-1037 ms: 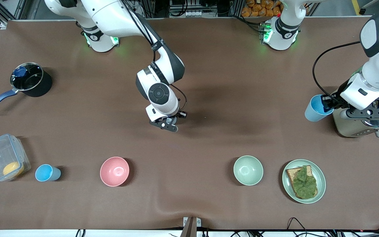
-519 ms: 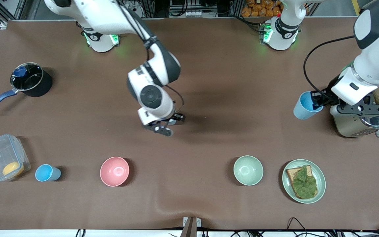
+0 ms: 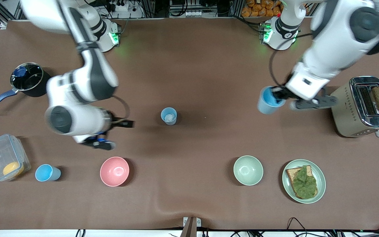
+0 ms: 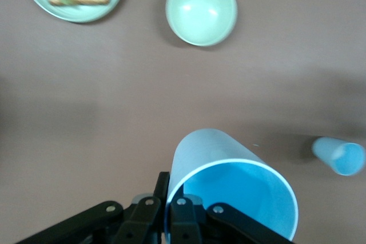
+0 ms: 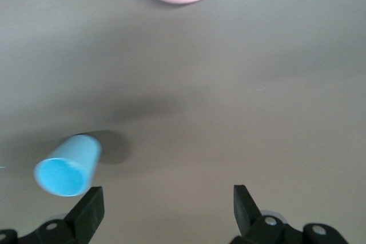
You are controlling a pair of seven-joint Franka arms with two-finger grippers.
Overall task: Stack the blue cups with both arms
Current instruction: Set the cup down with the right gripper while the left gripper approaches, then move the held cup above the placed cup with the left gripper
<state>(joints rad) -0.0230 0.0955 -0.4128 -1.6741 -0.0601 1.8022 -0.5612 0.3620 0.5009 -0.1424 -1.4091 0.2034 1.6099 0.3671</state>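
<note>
My left gripper (image 3: 280, 96) is shut on the rim of a blue cup (image 3: 267, 100) and holds it tilted in the air, beside the toaster. In the left wrist view the fingers (image 4: 163, 190) pinch the wall of this cup (image 4: 234, 198). A second blue cup (image 3: 169, 116) stands upright at mid table and also shows in the left wrist view (image 4: 340, 156) and the right wrist view (image 5: 67, 167). A third blue cup (image 3: 47, 173) stands beside the plastic box. My right gripper (image 3: 112, 134) is open and empty above the table near the pink bowl, and it shows in the right wrist view (image 5: 167, 210).
A pink bowl (image 3: 114, 171), a pale green bowl (image 3: 248, 170) and a plate with toast and lettuce (image 3: 304, 181) stand nearest the front camera. A toaster (image 3: 362, 108) is at the left arm's end. A black pot (image 3: 31, 80) and a clear plastic box (image 3: 3, 161) are at the right arm's end.
My right gripper swung away from mid table toward its own end, uncovering the mid-table cup. My left gripper carried its cup from beside the toaster toward the middle.
</note>
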